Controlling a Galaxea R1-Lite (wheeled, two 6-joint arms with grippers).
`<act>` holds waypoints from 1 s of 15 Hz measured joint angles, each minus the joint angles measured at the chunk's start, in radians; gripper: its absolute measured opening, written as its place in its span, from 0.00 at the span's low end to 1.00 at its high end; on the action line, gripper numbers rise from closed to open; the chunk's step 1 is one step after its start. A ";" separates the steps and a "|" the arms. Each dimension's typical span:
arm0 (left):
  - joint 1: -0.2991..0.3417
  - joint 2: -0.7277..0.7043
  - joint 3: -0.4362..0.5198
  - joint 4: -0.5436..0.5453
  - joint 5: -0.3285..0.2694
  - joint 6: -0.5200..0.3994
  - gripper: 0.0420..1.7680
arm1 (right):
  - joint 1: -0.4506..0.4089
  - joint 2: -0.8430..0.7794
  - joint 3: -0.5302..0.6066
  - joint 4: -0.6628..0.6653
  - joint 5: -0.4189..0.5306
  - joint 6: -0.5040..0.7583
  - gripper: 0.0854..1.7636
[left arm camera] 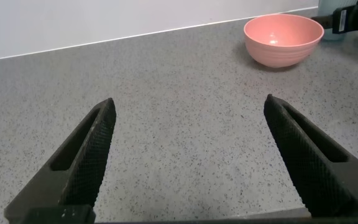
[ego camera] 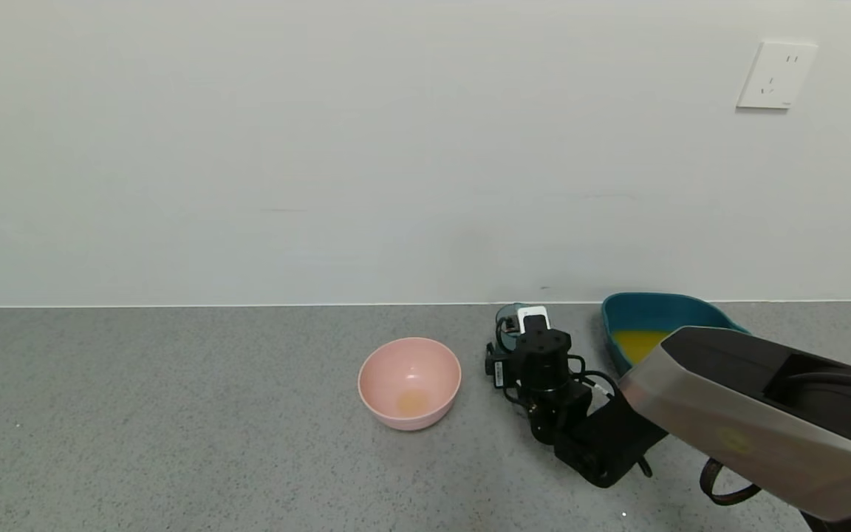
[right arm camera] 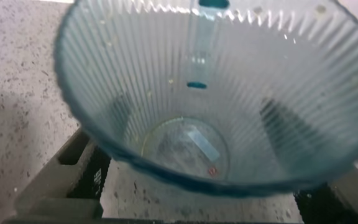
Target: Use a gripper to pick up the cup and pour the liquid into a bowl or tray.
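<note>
Right pincer (ego camera: 525, 325) sits open around the emptied cup (right arm camera: 210, 93) near the wall edge, between pink bowl (ego camera: 409, 383) and tray (ego camera: 662, 310); left pincer (left arm camera: 188, 165) hangs released over bare tabletop (left arm camera: 185, 112).

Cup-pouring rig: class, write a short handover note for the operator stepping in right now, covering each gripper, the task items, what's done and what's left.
Right gripper: open around the cup, between the pink bowl and the teal tray, near the wall.
Left gripper: open, idle over bare counter, holding nothing.
Cup: looks empty, only traces inside.
Liquid: orange pool in the tray; a small orange residue also sits in the pink bowl.
Done: pouring appears complete.
Left: probably just withdraw the right arm.
</note>
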 joint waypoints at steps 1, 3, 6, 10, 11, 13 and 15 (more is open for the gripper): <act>0.000 0.000 0.000 0.000 0.000 0.000 0.97 | 0.003 -0.020 0.004 0.058 0.002 0.034 0.94; 0.000 0.000 0.000 0.000 0.000 0.000 0.97 | 0.014 -0.075 0.013 0.166 0.008 0.087 0.95; 0.000 0.000 0.000 0.000 0.000 0.000 0.97 | 0.029 -0.157 0.034 0.243 0.009 0.102 0.95; 0.000 0.000 0.000 0.000 0.000 0.000 0.97 | 0.050 -0.279 0.080 0.367 0.019 0.113 0.96; 0.000 0.000 0.000 0.000 0.000 0.000 0.97 | 0.059 -0.322 0.096 0.416 0.023 0.116 0.96; 0.000 0.000 0.000 0.000 0.000 0.000 0.97 | 0.076 -0.418 0.124 0.517 0.028 0.118 0.96; 0.000 0.000 0.000 0.000 0.000 0.000 0.97 | 0.097 -0.532 0.155 0.629 0.041 0.118 0.96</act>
